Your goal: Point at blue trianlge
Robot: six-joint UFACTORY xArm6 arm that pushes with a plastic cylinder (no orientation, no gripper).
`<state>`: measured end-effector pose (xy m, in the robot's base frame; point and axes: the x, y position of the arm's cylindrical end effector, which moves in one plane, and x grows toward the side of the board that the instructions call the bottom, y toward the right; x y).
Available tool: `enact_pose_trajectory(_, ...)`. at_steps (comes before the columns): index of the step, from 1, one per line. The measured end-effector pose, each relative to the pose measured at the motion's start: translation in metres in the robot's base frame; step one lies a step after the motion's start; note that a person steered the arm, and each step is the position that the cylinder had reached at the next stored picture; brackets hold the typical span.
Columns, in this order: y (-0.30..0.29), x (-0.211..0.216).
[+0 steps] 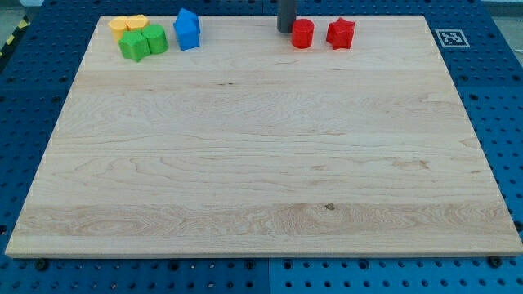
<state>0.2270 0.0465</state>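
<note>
My tip (285, 30) sits at the surface's (261, 163) top edge, just left of the red cylinder (302, 33) | end effector: a bare rod gripping nothing | reds: 2, cylinder and star (340, 33) | blue: 1, blue block (187, 29) top left, well apart from tip | greens: 2 (142, 42) | yellows: 2 (128, 24)

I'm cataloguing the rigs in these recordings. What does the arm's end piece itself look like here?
Only a short stretch shows: a straight, plain dark grey rod entering from the view's top edge, round in section, with no visible cables, markings or sleeve. My tip is a blunt end, just left of the red cylinder block. The rest of the arm is out of view.
</note>
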Motion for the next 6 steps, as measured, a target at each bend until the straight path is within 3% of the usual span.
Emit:
enact_pose_trajectory(3, -0.030, 0.004)
enact_pose_trajectory(6, -0.104, -0.034)
